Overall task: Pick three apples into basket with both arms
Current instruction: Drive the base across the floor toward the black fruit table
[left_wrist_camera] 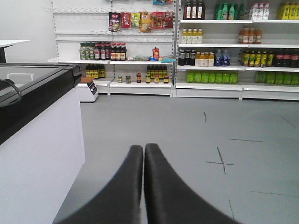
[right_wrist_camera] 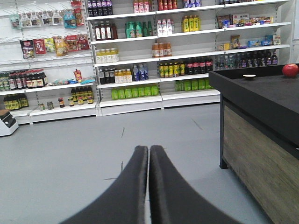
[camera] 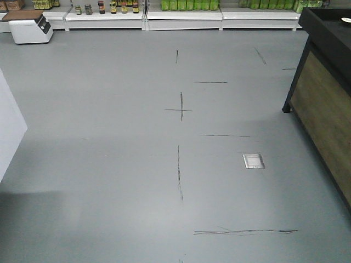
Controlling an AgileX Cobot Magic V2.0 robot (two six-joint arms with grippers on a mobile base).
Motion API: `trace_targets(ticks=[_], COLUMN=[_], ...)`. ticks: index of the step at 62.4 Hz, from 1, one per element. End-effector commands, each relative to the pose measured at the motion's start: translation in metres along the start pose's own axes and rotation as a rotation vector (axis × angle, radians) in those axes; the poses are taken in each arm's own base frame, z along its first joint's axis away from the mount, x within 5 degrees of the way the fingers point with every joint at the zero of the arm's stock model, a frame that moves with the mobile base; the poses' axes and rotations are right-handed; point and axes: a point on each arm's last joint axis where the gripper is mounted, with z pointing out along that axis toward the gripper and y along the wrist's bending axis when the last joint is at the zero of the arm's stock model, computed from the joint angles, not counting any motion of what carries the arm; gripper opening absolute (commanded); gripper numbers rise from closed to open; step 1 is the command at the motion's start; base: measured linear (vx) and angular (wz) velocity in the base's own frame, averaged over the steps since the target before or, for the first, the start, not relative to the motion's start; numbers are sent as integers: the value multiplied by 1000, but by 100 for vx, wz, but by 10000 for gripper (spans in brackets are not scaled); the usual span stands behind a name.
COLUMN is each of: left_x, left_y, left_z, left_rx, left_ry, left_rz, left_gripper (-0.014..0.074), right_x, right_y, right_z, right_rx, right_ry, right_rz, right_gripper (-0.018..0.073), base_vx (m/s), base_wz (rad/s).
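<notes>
Grey floor fills the front view: smooth, with thin black lines and crosses drawn on it. A small square metal floor plate is set into it right of centre. A counter with a black top and a wood-grain side panel stands at the right edge. Low white shelves with jars and green bottles run along the far wall. A white box stands on the floor at their left end. No arm shows in this view.

Left wrist view:
- The left gripper is closed. Its two black fingers meet along their whole visible length, with nothing between them.
- It hangs over bare floor and points toward the shelving.
- A white cabinet with a black-framed glass top stands just to the left.
- Tall shelves of bottles, jars and hanging packets line the back wall.

Right wrist view:
- The right gripper is closed too, black fingers pressed together and empty.
- It is above open floor, left of the counter's near corner.
- One red apple sits on the black countertop, toward its far edge, partly cut by the right border of the picture.
- A small white dish lies on the same top at the far edge, left of the apple and not touching it.
- The apple is well apart from the gripper.
- Stocked shelves cover the far wall.
</notes>
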Motion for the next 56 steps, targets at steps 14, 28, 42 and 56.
trace_targets(ticks=[14,28,42,56], left_x=[1,1,1,1], left_y=[0,0,0,0], left_z=[0,0,0,0], left_rx=[5,5,5,5], left_ry=[-58,-58,-58,-58], left_rz=[-7,-7,-7,-7], left_gripper=[-6,-6,-6,-6], right_x=[-2,-2,-2,-2], right_y=[1,1,1,1], right_z=[-1,-1,-1,-1], right_rx=[-8,-8,-8,-8], right_ry=[-65,-65,-65,-65], right_rz=[-18,-18,-18,-18], right_gripper=[-4,-4,-4,-4], base_vx=[0,0,5,11], base_wz=[0,2,8,14])
